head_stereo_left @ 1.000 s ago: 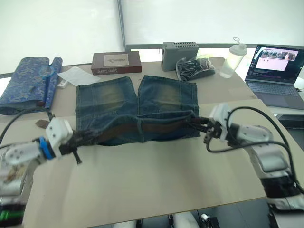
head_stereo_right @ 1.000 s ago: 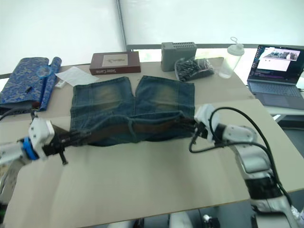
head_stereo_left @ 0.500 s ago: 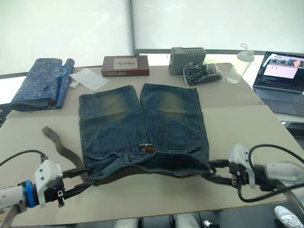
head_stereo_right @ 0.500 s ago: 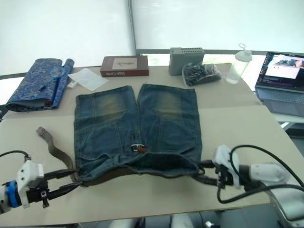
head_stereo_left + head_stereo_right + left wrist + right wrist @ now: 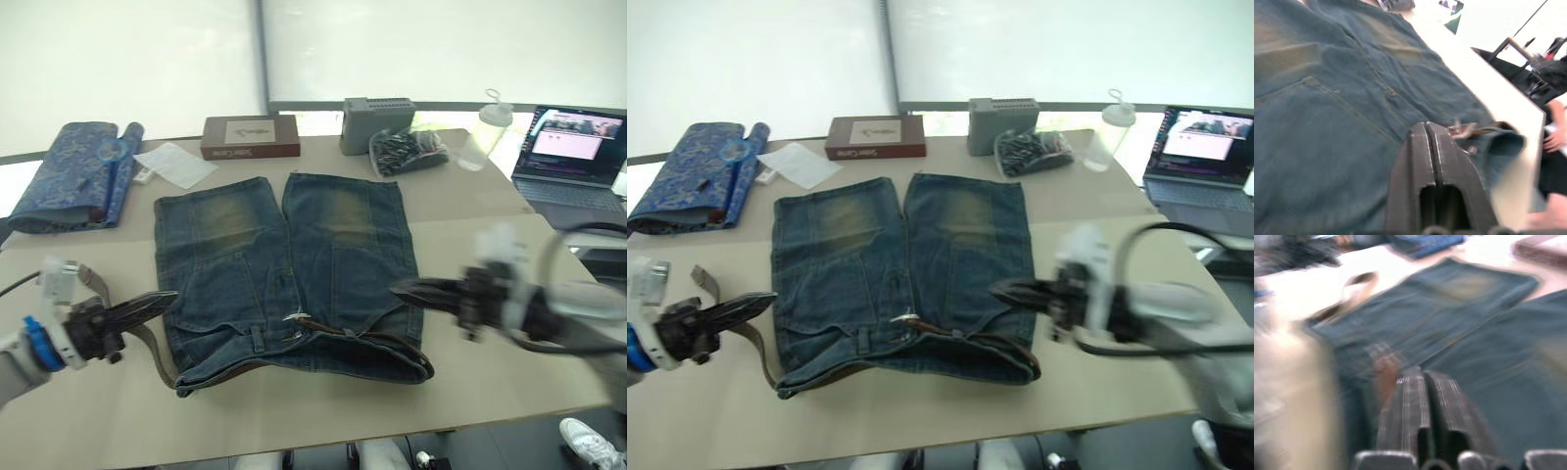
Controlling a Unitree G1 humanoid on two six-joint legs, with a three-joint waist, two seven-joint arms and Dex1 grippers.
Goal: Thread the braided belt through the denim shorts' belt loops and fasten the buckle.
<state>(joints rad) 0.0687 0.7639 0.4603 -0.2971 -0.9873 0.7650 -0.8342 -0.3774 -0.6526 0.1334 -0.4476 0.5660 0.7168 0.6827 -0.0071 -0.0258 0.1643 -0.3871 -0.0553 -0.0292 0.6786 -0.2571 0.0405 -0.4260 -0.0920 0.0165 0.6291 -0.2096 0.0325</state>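
denim shorts (image 5: 284, 264) lying flat mid-table, braided belt (image 5: 323, 338) sitting in the near waistband, tail trailing left. i am holding left gripper (image 5: 157, 302) and right gripper (image 5: 411, 289) pinched closed, empty. risk: unfastened buckle (image 5: 297, 318), belt sliding out of the loops.

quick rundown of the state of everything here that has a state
denim shorts: lying flat on the table, waistband toward the robot
braided belt: in the waistband, tail trailing out at the robot's left
buckle: unfastened
left gripper: shut, empty
right gripper: shut, empty
laptop: open, screen lit
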